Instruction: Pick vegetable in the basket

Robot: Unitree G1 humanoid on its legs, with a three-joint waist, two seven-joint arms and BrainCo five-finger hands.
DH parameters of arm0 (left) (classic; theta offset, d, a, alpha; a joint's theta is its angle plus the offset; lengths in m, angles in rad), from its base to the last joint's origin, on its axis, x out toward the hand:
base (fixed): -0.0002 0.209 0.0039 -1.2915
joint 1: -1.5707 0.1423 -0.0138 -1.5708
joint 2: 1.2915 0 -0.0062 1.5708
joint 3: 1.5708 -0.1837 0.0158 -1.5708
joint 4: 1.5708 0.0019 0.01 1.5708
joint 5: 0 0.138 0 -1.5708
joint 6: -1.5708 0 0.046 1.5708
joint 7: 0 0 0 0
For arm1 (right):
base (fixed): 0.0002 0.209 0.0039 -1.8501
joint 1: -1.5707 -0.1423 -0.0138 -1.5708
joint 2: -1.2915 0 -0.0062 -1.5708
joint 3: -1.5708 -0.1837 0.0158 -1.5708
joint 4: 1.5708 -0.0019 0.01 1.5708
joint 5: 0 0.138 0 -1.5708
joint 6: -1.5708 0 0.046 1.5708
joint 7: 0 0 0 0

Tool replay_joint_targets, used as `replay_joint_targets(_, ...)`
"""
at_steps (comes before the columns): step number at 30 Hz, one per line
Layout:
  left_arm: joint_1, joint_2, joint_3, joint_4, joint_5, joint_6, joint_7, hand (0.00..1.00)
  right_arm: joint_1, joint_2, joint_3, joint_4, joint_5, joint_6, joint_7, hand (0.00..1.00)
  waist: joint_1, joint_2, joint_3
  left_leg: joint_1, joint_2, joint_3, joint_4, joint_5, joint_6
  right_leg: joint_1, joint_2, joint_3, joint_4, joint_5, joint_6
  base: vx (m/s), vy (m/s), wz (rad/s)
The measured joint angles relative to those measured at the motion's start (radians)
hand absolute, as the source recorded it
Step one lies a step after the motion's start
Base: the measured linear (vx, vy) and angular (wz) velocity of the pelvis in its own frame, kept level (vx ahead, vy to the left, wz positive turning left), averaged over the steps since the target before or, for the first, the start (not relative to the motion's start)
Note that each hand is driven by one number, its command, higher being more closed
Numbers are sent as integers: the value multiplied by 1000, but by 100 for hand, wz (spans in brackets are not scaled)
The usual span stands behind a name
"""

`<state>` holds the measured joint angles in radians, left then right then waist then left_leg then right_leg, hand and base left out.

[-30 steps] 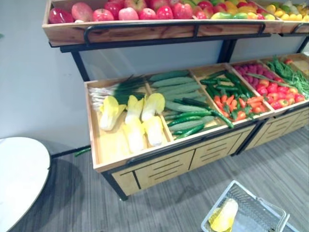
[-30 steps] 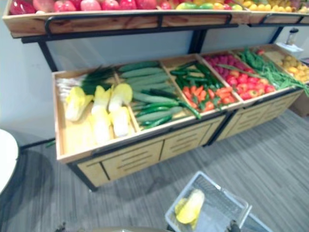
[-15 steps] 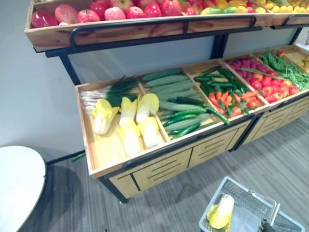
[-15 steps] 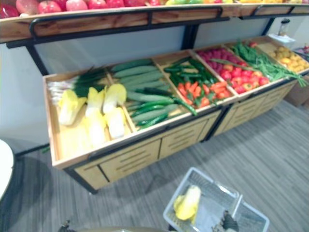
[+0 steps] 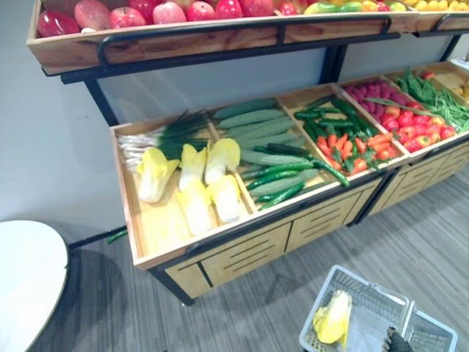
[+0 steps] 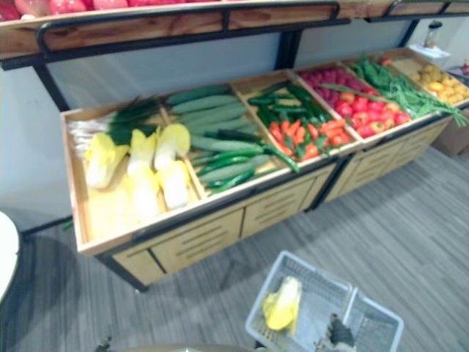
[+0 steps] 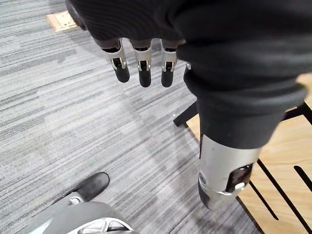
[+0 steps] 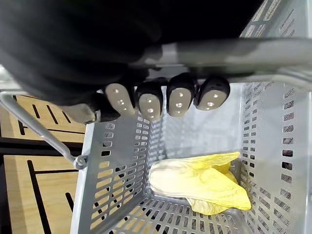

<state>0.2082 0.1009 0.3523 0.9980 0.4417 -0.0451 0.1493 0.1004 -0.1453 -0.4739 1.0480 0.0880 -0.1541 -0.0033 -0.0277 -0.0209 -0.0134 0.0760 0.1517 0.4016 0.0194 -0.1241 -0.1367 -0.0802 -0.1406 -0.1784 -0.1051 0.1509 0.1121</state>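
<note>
A grey wire basket [image 5: 364, 298] hangs low at the right, over the floor in front of the stall. One yellow cabbage [image 5: 333, 319] lies in it, also seen on the basket bottom [image 8: 204, 183]. My right hand [image 8: 165, 100] is shut on the basket's handle [image 8: 234, 54], and shows as a dark patch [image 5: 396, 342] at the bottom edge. My left hand [image 7: 141, 61] hangs over the grey floor with relaxed fingers, holding nothing. More yellow cabbages [image 5: 194, 180] lie in the stall's left wooden bin.
The wooden stall [image 5: 242, 253] holds leeks [image 5: 157, 136], cucumbers [image 5: 264, 136], carrots and chillies [image 5: 344, 139], and red vegetables [image 5: 407, 121]. An upper shelf [image 5: 183, 40] carries fruit. A white round table [image 5: 26, 275] stands at the left.
The camera has shifted, so the stall sits slightly lower and further left. The basket with the cabbage hangs at about the same place in view; my right hand still holds its handle.
</note>
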Motion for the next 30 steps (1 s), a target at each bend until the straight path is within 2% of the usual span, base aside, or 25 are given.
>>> replay_joint_targets(8, -11, -9, -15, 0, -8, 0, 29, 0, 0, 10, 48, 25, -2, -11, -11, 100, 2, -10, 24, 34, 6, 26, 7, -12, -4, 19, 9, 27, 0, 0, 0, -25, -31, -10)
replay_joint_targets(9, -9, -16, -16, 0, -8, 0, 35, 0, -1, 10, 48, 26, -2, -11, -11, 100, 4, -12, 32, 20, 23, 36, 78, -53, -2, 22, 15, 45, 9, -4, 2, -34, -24, -34)
replay_joint_targets(10, -10, -21, -23, 0, -8, 0, 40, 0, -3, 9, 47, 26, -2, -13, -13, 100, 3, -2, 41, 2, 42, 37, 138, -86, -2, 20, 21, 53, 28, -12, 3, -36, -16, -31)
replay_joint_targets(13, -28, -21, -53, 0, -8, -3, 41, 0, -4, 19, 46, 15, -2, -25, -23, 100, 3, -1, 71, -9, 70, 56, 246, -149, 4, -23, 28, 94, 129, -43, 7, -57, 32, -40)
replay_joint_targets(15, -42, -18, -52, 0, -18, -5, 48, 0, -4, 45, 41, -24, -8, -28, -35, 100, 3, -13, 79, -22, 74, 95, 281, -169, 13, -68, 28, 136, 173, -39, 12, -94, 64, -68)
replay_joint_targets(16, -48, -19, -53, -1, -39, -11, 62, 0, -3, 69, 50, -62, -10, -31, -41, 100, 4, -24, 89, -29, 80, 145, 308, -188, 17, -107, 36, 171, 194, -13, 17, -197, 103, -101)
replay_joint_targets(17, -52, -19, -53, -2, -47, -12, 70, 0, -3, 89, 57, -93, -11, -33, -41, 100, 3, -30, 91, -40, 90, 192, 334, -202, 25, -138, 51, 181, 181, 47, 19, -281, 125, -146)
replay_joint_targets(18, -53, -21, -52, -1, -47, -11, 72, 0, -3, 104, 82, -121, -12, -32, -41, 100, 7, -35, 93, -37, 107, 261, 327, -197, 36, -155, 73, 181, 104, 162, 14, -295, 98, -175)
replay_joint_targets(19, -59, -26, -51, -3, -47, -12, 73, 0, -13, 113, 105, -143, -13, -34, -40, 100, 7, -13, 112, -39, 132, 337, 319, -184, 57, -173, 72, 65, 121, 158, -12, -276, 73, -183)
replay_joint_targets(20, -78, -20, -54, -4, -47, -20, 73, 0, -17, 109, 111, -142, -13, -36, -43, 100, 4, -32, 128, -33, 125, 398, 288, -163, 63, -196, 32, -129, 291, 4, -105, -197, 41, -149)
replay_joint_targets(21, -84, -18, -53, -5, -46, -22, 73, 0, -16, 105, 116, -143, -13, -46, -43, 100, 6, -40, 133, -18, 122, 433, 268, -150, 65, -191, 6, -224, 359, -67, -119, -146, 35, -163)
replay_joint_targets(22, -83, -8, -54, -3, -47, -22, 70, 0, -28, 89, 132, -125, -13, -44, -45, 100, 13, -52, 138, 14, 121, 514, 241, -127, 67, -157, -44, -382, 471, -172, -128, -111, -3, -155)
replay_joint_targets(23, -81, -7, -59, -2, -47, -22, 69, 0, -35, 80, 140, -116, -16, -39, -46, 100, 12, -52, 138, 23, 125, 552, 241, -122, 69, -138, -70, -430, 512, -208, -122, -96, -29, -152)
replay_joint_targets(24, -83, -6, -62, -2, -48, -22, 68, 0, -36, 78, 140, -113, -26, -38, -46, 100, 10, -53, 139, 30, 122, 573, 234, -116, 66, -126, -86, -441, 528, -228, -128, -88, -85, -98)
replay_joint_targets(26, -91, -1, -61, -2, -58, -21, 64, 0, -37, 80, 136, -86, -44, -34, -48, 100, 0, -58, 145, 54, 108, 614, 212, -95, 58, -105, -102, -443, 522, -267, -108, -43, -151, -68)
replay_joint_targets(27, -92, 3, -57, -2, -84, -21, 62, 0, -31, 83, 133, -80, -44, -30, -49, 100, 0, -59, 145, 76, 93, 634, 197, -79, 46, -100, -92, -439, 497, -287, -107, -10, -182, -71)
replay_joint_targets(28, -92, -8, -47, -1, -97, -20, 61, 0, -36, 77, 126, -57, -44, -22, -54, 100, 1, -52, 142, 92, 84, 635, 173, -59, 40, -84, -58, -421, 435, -293, -106, -13, -189, -75)
replay_joint_targets(30, -99, -26, -40, -1, -116, -21, 61, 0, -42, 65, 124, -37, -44, -15, -58, 100, 0, -21, 151, 87, 91, 641, 155, -36, 31, -73, 0, -400, 346, -280, -106, -18, -166, -62)
